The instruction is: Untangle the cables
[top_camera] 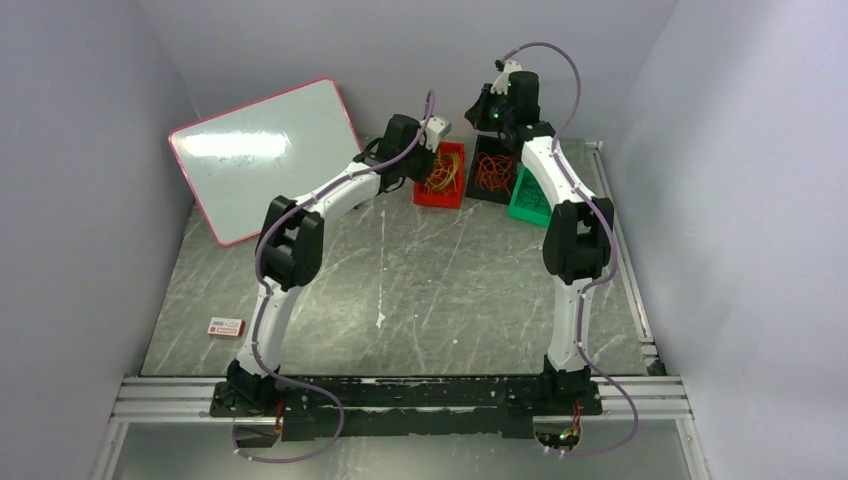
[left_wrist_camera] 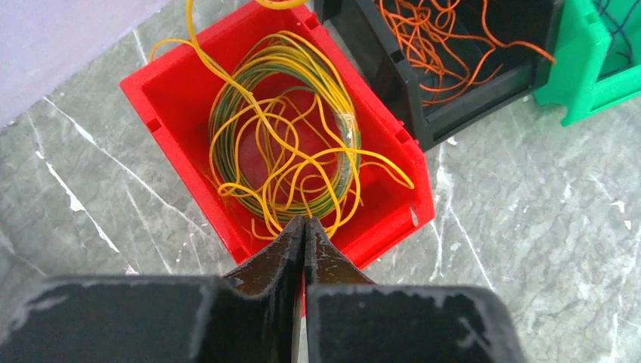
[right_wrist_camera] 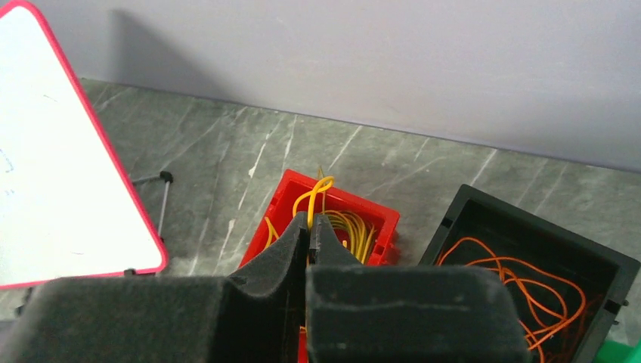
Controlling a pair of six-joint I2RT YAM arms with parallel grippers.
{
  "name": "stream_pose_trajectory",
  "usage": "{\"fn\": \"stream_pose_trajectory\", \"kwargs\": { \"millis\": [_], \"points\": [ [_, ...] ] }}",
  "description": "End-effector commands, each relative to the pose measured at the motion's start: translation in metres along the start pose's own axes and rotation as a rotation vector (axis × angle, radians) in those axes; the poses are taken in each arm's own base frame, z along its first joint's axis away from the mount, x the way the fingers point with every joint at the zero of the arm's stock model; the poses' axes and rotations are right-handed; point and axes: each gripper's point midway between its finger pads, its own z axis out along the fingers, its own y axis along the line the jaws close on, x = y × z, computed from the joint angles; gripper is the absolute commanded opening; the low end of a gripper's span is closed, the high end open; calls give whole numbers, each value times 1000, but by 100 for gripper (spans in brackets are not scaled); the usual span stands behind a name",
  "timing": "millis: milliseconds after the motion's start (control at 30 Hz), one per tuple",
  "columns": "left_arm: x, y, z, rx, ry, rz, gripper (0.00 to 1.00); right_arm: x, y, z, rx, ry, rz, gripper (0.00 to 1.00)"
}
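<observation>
1. The table point(top_camera: 420, 290) under my arms is grey-green stone-look with pale veins, and a metal rail point(top_camera: 170, 395) runs along its near edge.
2. Three bins stand in a row at the far edge, right of the middle. The red bin point(top_camera: 437, 201) is leftmost, the black bin point(left_wrist_camera: 484, 102) is just beside it, and the green bin point(left_wrist_camera: 586, 76) is against the black one's right side.
3. A whiteboard point(top_camera: 262, 155) with a pink frame stands tilted on thin legs at the far left corner.
4. A small red and white box point(top_camera: 226, 326) lies flat near the left edge, towards the near side, well apart from the bins.
</observation>
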Motion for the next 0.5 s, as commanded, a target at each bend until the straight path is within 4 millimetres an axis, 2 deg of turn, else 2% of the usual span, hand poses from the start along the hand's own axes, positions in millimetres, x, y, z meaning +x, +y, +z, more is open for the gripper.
{"fn": "stream_pose_trajectory", "kwargs": {
  "millis": [0, 133, 300, 467],
  "points": [
    [4, 9, 7, -8, 18, -25, 7, 8, 4, 2, -42, 17, 27, 0],
    [5, 10, 0, 14, 20, -35, 10, 8, 2, 3, -33, 14, 37, 0],
    [-3, 9, -17, 75, 1, -43, 40, 4, 0, 3, -22, 6, 26, 0],
    [-11, 5, -31, 100, -29, -33, 53, 6, -2, 2, -13, 11, 21, 0]
  ]
}}
